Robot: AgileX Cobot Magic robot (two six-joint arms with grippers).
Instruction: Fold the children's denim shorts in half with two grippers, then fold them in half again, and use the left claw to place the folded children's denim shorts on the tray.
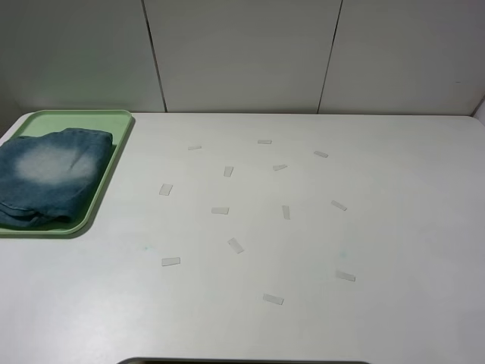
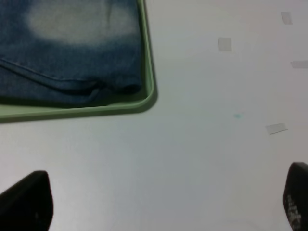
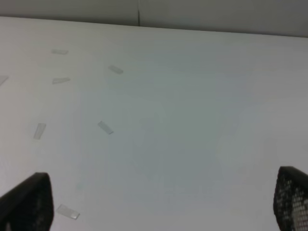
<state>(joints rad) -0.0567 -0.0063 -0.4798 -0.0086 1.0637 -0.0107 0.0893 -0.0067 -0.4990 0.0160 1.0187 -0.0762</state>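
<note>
Denim shorts [image 1: 49,174] folded, lying on green tray [image 1: 114,155] at far-left side of white tabletop [image 1: 303,250].
Exterior high view: no arm visible; shorts cover most of the tray, faded pale patch facing up, folded edge toward the tray's near rim. Small strips of clear tape [image 1: 236,245] scattered flat across the tabletop middle, well apart from the tray. Left wrist view: left end effector [image 2: 159,202] empty, fingers spread wide with bare tabletop between them, one dark fingertip [image 2: 29,199] at each lower corner of the frame; tray corner and shorts hem lie beyond it, not touching. Right wrist view: right end effector [image 3: 159,202] also spread wide and empty, over bare tabletop, tape strips beyond it.
</note>
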